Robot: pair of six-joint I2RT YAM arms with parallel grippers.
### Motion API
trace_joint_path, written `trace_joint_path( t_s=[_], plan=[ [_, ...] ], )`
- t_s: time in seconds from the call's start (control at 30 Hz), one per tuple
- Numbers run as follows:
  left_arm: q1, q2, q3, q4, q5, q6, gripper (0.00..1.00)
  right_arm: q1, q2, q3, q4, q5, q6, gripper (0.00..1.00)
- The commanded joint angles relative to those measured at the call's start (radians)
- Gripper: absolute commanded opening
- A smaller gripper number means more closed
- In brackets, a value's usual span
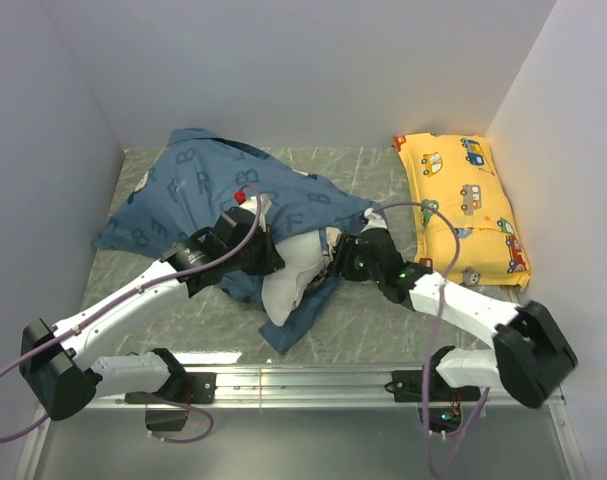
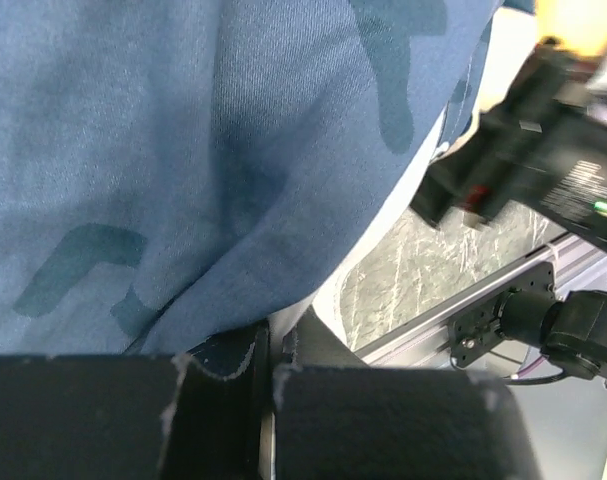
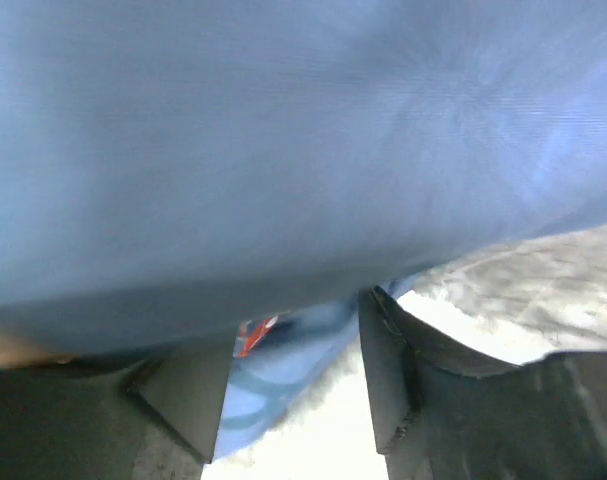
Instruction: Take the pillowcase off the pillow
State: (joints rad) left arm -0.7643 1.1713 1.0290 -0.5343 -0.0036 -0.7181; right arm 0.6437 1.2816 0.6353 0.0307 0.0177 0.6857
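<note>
Legible print, top view: large letters are scattered over the soft dark-blue fabric pillowcase [image 1: 203,190]. I read "B" several times on its left and rear parts, and one "F" nearer its right corner. Other letters are creased past reading.

Left wrist view: darker letter shapes show on the same cloth, cut off by folds, not readable. A small white-print label [image 2: 583,182] sits on the black housing of my right arm; its text is blurred, no word made out.
</note>
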Motion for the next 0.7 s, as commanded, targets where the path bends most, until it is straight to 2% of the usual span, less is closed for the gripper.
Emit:
trace_joint_path(
  t_s=[0.0, 0.2, 0.3, 0.43, 0.53, 0.57, 0.63, 0.67],
  plan=[
    [-0.023, -0.025, 0.011, 0.131, 0.005, -0.046, 0.0, 0.019, -0.192, 0.047, -0.052, 0.016, -0.064, 0.62],
    [-0.042, 0.011, 0.042, 0.157, 0.007, -0.053, 0.0, 0.108, -0.329, 0.099, -0.218, 0.128, -0.092, 0.78],
    [-0.059, 0.025, 0.065, 0.149, 0.007, -0.055, 0.0, 0.111, -0.288, 0.168, -0.267, 0.182, -0.109, 0.82],
    [-0.073, 0.025, 0.097, 0.119, -0.033, -0.049, 0.0, 0.102, -0.118, 0.288, -0.317, 0.269, -0.133, 0.85],
    [-0.081, 0.002, 0.109, 0.082, -0.042, -0.043, 0.0, 0.048, -0.009, 0.36, -0.377, 0.327, -0.147, 0.63],
    [-0.081, -0.019, 0.115, 0.073, -0.041, -0.038, 0.0, 0.027, 0.004, 0.362, -0.376, 0.349, -0.152, 0.45],
    [-0.082, -0.057, 0.121, 0.036, -0.041, -0.029, 0.0, -0.001, 0.015, 0.36, -0.377, 0.367, -0.156, 0.31],
    [-0.084, -0.068, 0.126, 0.017, -0.047, -0.02, 0.0, -0.04, 0.013, 0.359, -0.383, 0.382, -0.155, 0.18]
  ],
)
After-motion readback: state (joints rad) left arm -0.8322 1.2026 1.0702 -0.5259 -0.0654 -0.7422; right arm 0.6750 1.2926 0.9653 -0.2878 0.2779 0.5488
